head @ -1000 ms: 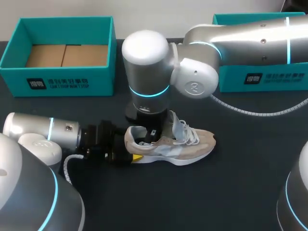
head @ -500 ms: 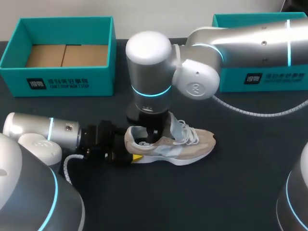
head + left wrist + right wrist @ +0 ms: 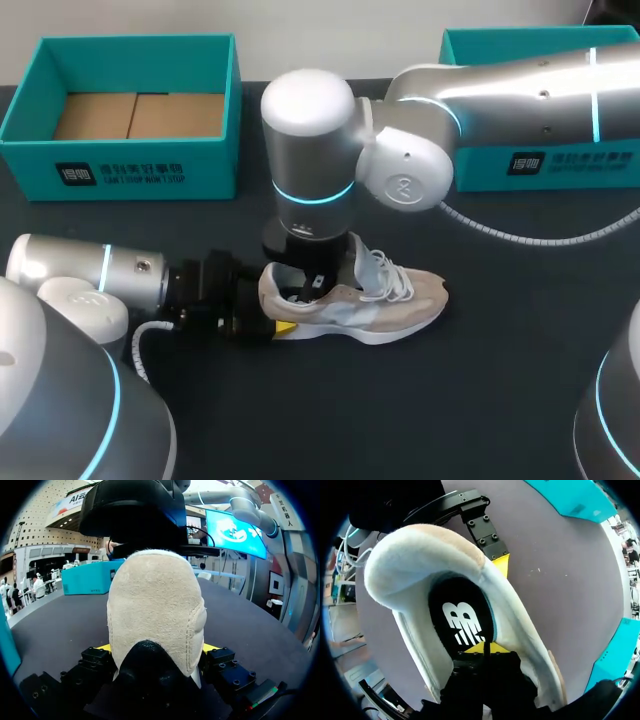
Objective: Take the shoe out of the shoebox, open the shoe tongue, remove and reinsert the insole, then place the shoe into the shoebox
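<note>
Shoe — black insole, white logo

The worktop is a dark, matte charcoal surface that runs across the whole head view. A few tiny pale specks on it show in the right wrist view. At its far right edge stands a second teal box, with a dark printed label on the front wall that faces the camera, and only part of its rim showing.
</note>
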`<control>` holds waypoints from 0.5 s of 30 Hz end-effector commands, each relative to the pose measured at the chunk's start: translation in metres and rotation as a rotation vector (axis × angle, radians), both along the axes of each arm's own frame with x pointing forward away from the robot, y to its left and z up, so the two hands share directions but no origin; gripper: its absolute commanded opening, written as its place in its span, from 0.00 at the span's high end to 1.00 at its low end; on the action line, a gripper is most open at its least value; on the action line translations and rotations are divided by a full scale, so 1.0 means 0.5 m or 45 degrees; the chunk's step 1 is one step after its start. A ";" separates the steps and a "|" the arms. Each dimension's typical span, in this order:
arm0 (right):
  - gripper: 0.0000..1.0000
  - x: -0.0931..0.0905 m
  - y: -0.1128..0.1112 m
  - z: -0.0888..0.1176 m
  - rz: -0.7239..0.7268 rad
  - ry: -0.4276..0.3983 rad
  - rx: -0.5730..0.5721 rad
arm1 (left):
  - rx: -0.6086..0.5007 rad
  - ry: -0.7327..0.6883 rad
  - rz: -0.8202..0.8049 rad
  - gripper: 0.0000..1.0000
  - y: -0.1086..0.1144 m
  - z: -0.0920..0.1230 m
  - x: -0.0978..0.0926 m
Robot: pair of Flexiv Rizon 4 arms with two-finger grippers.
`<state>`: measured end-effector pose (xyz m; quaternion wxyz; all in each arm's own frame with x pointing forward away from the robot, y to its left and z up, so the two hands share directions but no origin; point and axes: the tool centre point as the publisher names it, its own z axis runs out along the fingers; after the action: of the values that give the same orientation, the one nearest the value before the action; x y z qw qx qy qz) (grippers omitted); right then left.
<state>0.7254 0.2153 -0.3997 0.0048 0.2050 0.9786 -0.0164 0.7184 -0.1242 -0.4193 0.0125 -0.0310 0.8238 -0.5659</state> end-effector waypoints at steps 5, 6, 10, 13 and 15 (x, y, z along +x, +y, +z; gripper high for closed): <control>1.00 -0.015 -0.026 0.080 -0.061 -0.144 0.034 | 0.004 0.001 -0.001 1.00 0.003 -0.006 0.000; 1.00 -0.015 -0.030 0.090 -0.071 -0.158 0.041 | 0.004 0.001 -0.001 1.00 0.003 -0.006 0.000; 1.00 -0.014 -0.043 0.125 -0.088 -0.212 0.052 | 0.004 0.001 -0.001 1.00 0.003 -0.006 0.000; 1.00 -0.013 -0.050 0.147 -0.093 -0.240 0.044 | 0.004 0.001 -0.001 1.00 0.003 -0.006 0.000; 1.00 -0.011 -0.055 0.159 -0.103 -0.267 0.051 | 0.004 0.001 -0.001 1.00 0.003 -0.006 0.000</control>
<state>0.7268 0.1980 -0.3384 0.0918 0.2433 0.9656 0.0067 0.7185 -0.1242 -0.4191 0.0126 -0.0310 0.8237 -0.5660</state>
